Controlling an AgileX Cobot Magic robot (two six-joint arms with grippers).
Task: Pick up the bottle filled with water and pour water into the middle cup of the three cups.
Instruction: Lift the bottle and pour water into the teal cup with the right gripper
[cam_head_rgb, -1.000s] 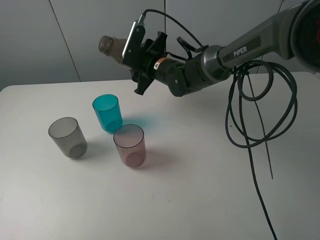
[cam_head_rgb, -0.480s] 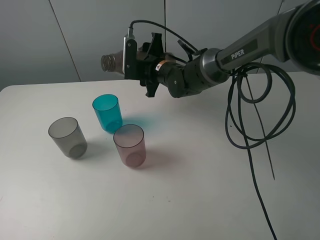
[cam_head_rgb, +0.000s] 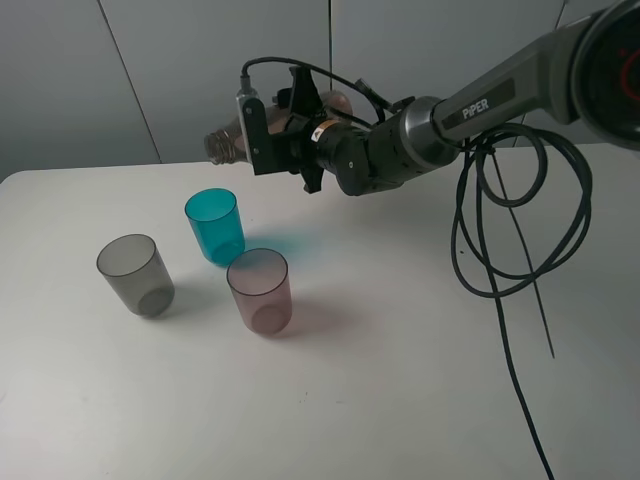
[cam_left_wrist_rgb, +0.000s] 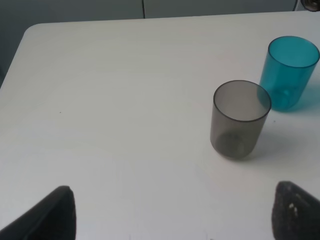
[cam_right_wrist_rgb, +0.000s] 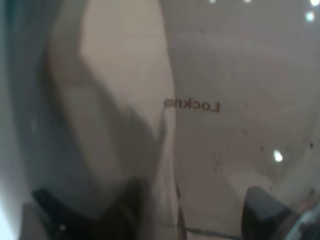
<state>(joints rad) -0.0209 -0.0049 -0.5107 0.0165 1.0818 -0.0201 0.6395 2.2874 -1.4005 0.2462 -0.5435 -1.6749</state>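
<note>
Over white table (cam_head_rgb: 400, 390), bottle (cam_head_rgb: 222, 144) lies tilted within right gripper (cam_head_rgb: 272, 128).

On the surface (cam_head_rgb: 400, 380), in its left half as the high view shows it, the left cup (cam_head_rgb: 135, 275) stands nearest the left edge. The middle cup (cam_head_rgb: 215, 225) stands right of it and farther back. The right cup (cam_head_rgb: 260, 290) stands before the middle cup and a little to its right, near it but apart. The bottle (cam_head_rgb: 222, 146) lies nearly level in the air above and behind the middle cup, mouth to the left, clamped in the right pincer (cam_head_rgb: 258, 135). Well right of the cups, a cable (cam_head_rgb: 520, 330) trails down onto the surface
</note>
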